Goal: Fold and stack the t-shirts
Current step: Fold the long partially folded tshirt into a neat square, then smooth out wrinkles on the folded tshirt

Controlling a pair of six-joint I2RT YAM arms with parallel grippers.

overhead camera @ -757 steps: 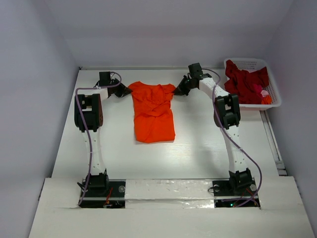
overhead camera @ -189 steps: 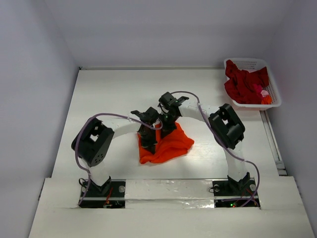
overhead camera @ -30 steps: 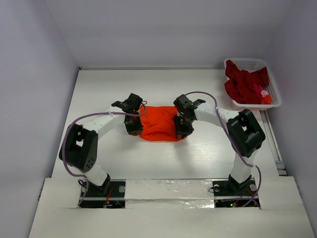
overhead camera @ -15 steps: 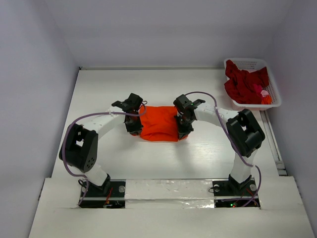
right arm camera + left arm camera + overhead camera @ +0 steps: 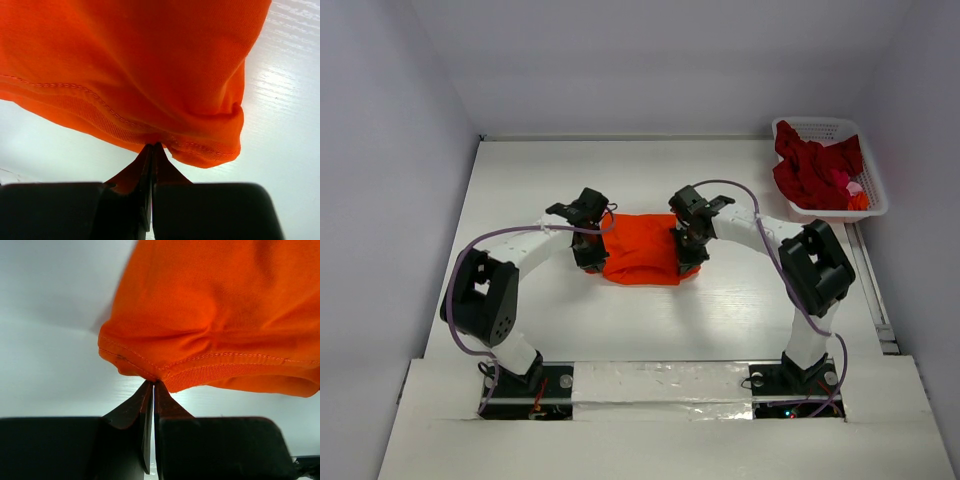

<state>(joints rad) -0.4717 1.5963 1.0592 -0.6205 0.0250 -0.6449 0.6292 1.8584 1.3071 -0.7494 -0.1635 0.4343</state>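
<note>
An orange t-shirt (image 5: 640, 250) lies folded into a wide bundle on the white table (image 5: 650, 320), midway between the arms. My left gripper (image 5: 590, 257) is at its left end, shut, with the tips pinching the stitched hem (image 5: 152, 383) of the orange cloth (image 5: 215, 315). At the right end my right gripper (image 5: 687, 255) is shut too, its tips nipping the hem (image 5: 152, 146) of the shirt (image 5: 140, 65). The dark red t-shirts (image 5: 815, 165) sit heaped in the basket at the back right.
The white latticed basket (image 5: 825, 124) stands at the table's far right corner, against the wall. Both arms reach inward over the table's middle, elbows near the front. Walls close in the table on the left, back and right.
Both grippers' jaws have closed onto the ends of the orange t-shirt. The right gripper has shifted slightly toward the back; the shirt has stayed where it was.
</note>
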